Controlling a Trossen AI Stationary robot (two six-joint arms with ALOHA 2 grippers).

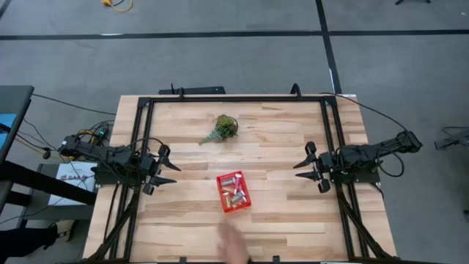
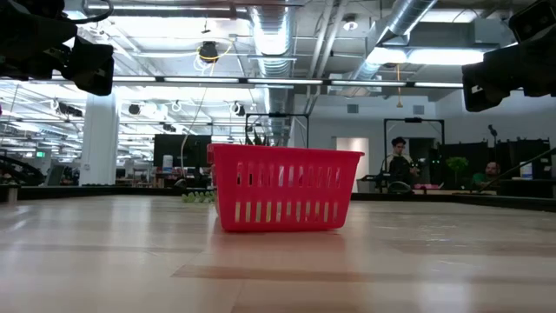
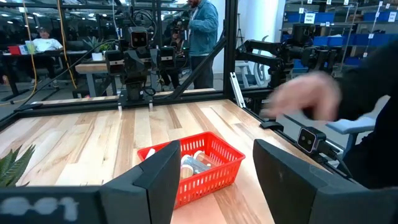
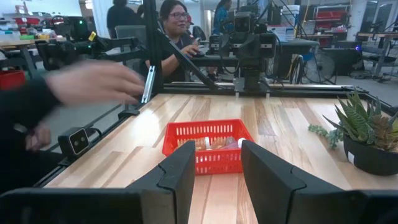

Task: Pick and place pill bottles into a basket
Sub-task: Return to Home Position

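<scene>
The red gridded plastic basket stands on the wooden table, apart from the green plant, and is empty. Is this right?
Not empty. The red gridded plastic basket holds small white-capped pill bottles, as the left wrist view shows. It does stand on the wooden table, apart from the green plant.

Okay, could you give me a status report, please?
Left gripper partly open, right gripper partly shut, at table sides. Bottles in red basket. Person's hand over table edge near basket.
</scene>
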